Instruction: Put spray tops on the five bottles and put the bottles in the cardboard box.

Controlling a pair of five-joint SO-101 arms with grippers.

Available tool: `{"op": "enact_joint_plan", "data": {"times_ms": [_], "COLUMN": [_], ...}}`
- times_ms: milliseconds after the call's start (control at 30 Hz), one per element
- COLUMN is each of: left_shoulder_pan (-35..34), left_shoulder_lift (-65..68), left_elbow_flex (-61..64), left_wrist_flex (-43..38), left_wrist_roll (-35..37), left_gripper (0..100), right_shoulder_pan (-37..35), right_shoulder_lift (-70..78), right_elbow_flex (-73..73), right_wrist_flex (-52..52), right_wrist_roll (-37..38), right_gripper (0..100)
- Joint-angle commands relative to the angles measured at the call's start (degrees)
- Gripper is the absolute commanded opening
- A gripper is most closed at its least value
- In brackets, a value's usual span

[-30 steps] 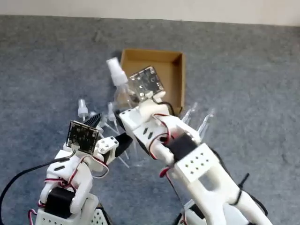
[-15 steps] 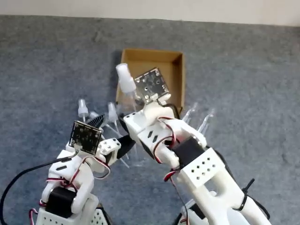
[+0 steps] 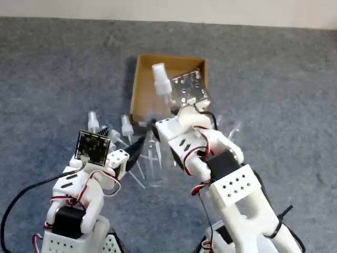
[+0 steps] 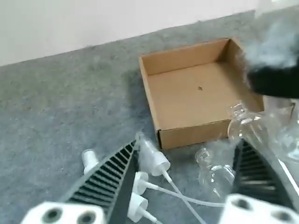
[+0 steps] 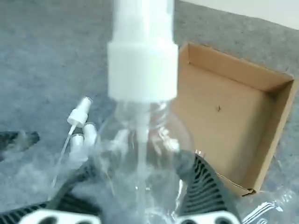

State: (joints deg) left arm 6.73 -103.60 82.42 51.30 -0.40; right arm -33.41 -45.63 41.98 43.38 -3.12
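The right gripper (image 5: 140, 196) is clamped on a clear bottle (image 5: 140, 140) fitted with a white spray top (image 5: 142, 60), held upright over the near side of the cardboard box (image 3: 141, 79). The left gripper (image 4: 187, 158) is spread wide above loose spray tops (image 4: 152, 161) and uncapped bottles (image 4: 216, 176) just near of the box.

We see a brown box (image 4: 196, 98), a clear bottle (image 5: 140, 137) with a white top (image 5: 142, 65), and mottled grey carpet (image 3: 52, 68).
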Motion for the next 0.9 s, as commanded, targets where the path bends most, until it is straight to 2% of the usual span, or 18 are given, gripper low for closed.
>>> {"op": "enact_joint_plan", "data": {"times_ms": [0, 67, 167, 267, 400, 600, 867], "left_shoulder_pan": [-0.8, -0.9, -1.5, -5.1, -7.9, -7.6, -4.7], "left_shoulder_lift": [-0.5, -0.5, -0.5, -0.5, -0.5, -0.5, -0.2], "left_elbow_flex": [-0.2, -0.2, -0.2, -0.2, -0.2, -0.1, -0.1], "left_wrist_flex": [-0.7, -0.7, -0.7, -1.1, -1.1, -1.1, -0.9], "left_wrist_roll": [-0.3, -0.3, -0.4, -0.1, 0.0, -0.3, -0.4], "left_gripper": [26, 26, 26, 26, 24, 14, 21], "right_shoulder_pan": [1.2, 2.4, 8.0, 12.6, 14.8, 14.4, 4.3], "right_shoulder_lift": [-2.4, -2.4, -2.5, -2.9, -2.3, 1.7, 11.6], "right_elbow_flex": [-3.7, -3.7, -3.5, -3.5, -3.4, -3.6, -10.9], "right_wrist_flex": [0.2, 0.2, 0.2, 0.2, -1.6, -9.7, -10.1], "right_wrist_roll": [-0.1, 0.2, 3.0, 3.3, 3.3, 3.2, 3.1], "right_gripper": [0.4, 0.4, 0.4, 0.4, 0.4, 0.4, 0.4]}}
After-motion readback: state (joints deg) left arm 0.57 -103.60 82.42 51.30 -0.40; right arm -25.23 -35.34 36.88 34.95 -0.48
